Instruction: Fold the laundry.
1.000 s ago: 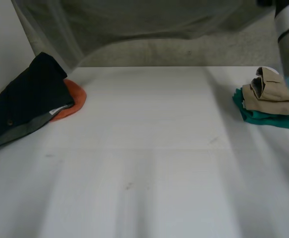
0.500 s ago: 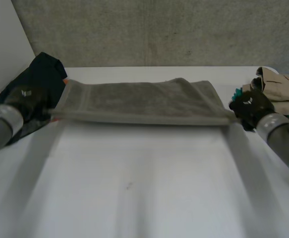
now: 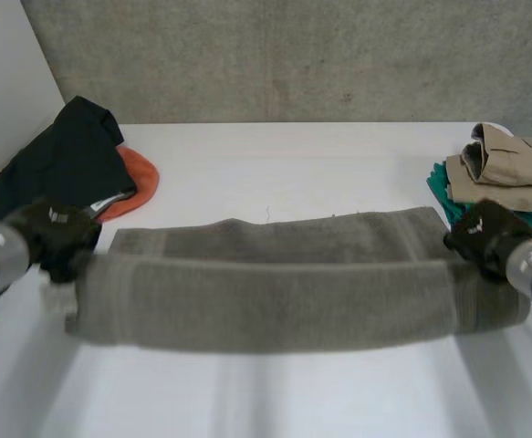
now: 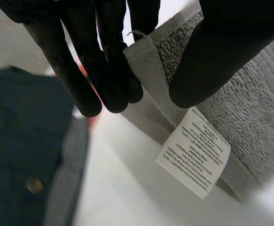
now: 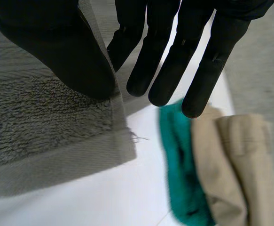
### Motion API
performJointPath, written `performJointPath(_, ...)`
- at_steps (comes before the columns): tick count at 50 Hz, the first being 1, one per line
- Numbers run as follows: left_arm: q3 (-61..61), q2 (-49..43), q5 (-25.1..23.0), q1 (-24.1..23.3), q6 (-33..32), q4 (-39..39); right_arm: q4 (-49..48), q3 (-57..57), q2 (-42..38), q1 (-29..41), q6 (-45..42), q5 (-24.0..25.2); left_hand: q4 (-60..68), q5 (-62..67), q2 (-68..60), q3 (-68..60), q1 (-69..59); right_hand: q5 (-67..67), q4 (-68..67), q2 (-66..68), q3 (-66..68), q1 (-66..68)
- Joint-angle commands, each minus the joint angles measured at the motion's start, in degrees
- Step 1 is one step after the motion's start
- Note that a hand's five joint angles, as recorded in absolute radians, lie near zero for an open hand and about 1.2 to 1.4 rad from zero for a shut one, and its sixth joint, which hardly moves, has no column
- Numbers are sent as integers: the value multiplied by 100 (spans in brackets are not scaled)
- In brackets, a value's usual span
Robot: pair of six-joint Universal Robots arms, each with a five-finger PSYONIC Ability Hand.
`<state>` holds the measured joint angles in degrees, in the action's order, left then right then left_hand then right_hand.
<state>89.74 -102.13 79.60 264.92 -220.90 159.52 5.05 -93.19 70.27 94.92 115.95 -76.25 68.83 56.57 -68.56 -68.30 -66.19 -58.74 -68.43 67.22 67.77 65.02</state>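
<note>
Pulled nearer, one grey towel [image 3: 275,292] spans mid-frame in the head view, left hand [image 3: 56,237] and right hand [image 3: 485,235] pinching its ends; left wrist view shows one white label [image 4: 193,151], print unreadable; right wrist view, thumb clamping the towel's edge.

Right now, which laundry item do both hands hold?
The grey towel, pinched at its ends by left hand and right hand; the black garment and beige garment lie unheld.

white table [image 3: 339,155], grey concrete wall [image 3: 293,55]
</note>
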Motion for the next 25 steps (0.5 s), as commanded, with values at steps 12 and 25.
performJointPath(12, -2997, -2496, 1462, -740, 1049, 203, -2728, 1909, -2174, 659, 1105, -101, 1117, 1343, -1144, -1170, -1381, -1126, -1157, 1278, 1223, 1498)
performJointPath(25, -3463, -3076, 1954, -942, 1058, -35, -2737, 3227, -3422, 870, 1123, -109, 1117, 1343, -1144, -1170, -1381, -1126, -1157, 1278, 1223, 1498)
